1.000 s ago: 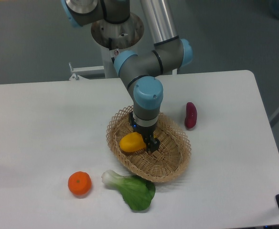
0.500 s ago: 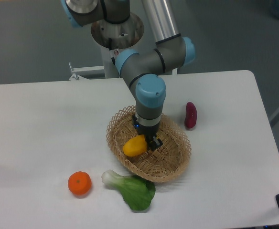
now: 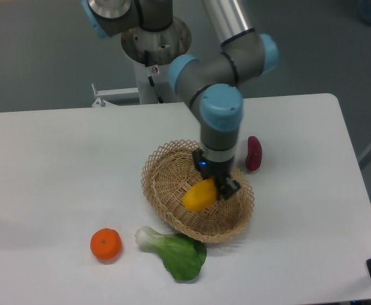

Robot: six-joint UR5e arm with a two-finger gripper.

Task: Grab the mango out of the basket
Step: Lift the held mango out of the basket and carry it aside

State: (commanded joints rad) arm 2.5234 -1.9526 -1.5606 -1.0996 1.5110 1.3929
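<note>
At the frame's centre the gripper has its jaws closed on the mango, tilted above the right part of the basket. On the white surface, a tangerine and a bok choy lie lower left of the basket. A sweet potato lies just right of it.

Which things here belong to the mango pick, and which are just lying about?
Part of the job:
- mango, held in the gripper
- basket

Lying about:
- tangerine
- bok choy
- sweet potato
</note>
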